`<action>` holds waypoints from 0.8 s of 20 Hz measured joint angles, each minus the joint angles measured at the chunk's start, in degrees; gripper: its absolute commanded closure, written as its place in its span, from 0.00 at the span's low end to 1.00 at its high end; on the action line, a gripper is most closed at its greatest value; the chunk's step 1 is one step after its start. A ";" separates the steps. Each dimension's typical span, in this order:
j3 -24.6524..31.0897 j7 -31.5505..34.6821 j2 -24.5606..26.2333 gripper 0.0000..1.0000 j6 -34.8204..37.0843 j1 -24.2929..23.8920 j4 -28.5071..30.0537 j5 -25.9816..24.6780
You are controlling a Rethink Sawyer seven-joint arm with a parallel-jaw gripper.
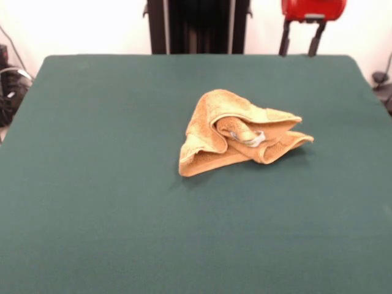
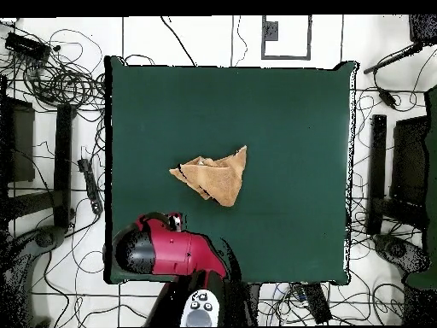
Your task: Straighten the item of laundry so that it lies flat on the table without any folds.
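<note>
Front view: at the top edge, right of the black pedestal, the gripper (image 1: 300, 44) is seen as two dark fingers hanging below a red housing, with a clear gap between them and nothing held, so the jaws are taken to stand apart. From above, the red and black arm (image 2: 166, 249) is seen drawn back over the table's near-base edge, well apart from the cloth.

The golden-orange terry-cloth towel (image 1: 240, 133) lies crumpled near the middle of the dark green felt-covered table (image 1: 92, 214), bunched into a rough triangular heap. Several layers are folded over one another, and a small grey tag (image 1: 256, 139) is tucked in the central fold. A flat woven band can be made out along the upper right edge.

The towel is judged light, soft and limp; it should sag and drape when lifted, and nothing fragile is involved. Its pile is likely to drag on the felt instead of sliding, so spreading by pulling alone may be resisted. A free corner is judged the best hold: the pointed tip (image 1: 306, 139) at the right, or the lower left corner (image 1: 185, 168), where few layers are stacked. A pinch in the middle would probably gather several layers together.

Bare felt surrounds the heap on every side, so room for laying it flat is ample. Cables and equipment are seen on the floor round the table in the overhead view.
</note>
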 measured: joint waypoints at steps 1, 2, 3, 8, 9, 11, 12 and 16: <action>0.01 0.00 0.80 0.00 -0.24 -0.01 -0.01 0.21; 0.01 0.00 1.01 0.00 -0.31 -0.01 0.00 0.27; 0.01 0.00 1.29 0.00 -0.40 -0.01 0.00 0.40; 0.01 0.00 2.22 0.00 -0.53 -0.01 -0.02 0.93; 0.01 0.00 2.43 0.00 -0.53 0.00 -0.02 1.04; 0.01 0.00 2.88 0.00 -0.53 0.02 -0.02 1.23; 0.01 0.00 3.01 0.00 -0.53 0.04 -0.02 1.27; 0.01 0.00 3.19 0.00 -0.53 0.12 -0.02 1.36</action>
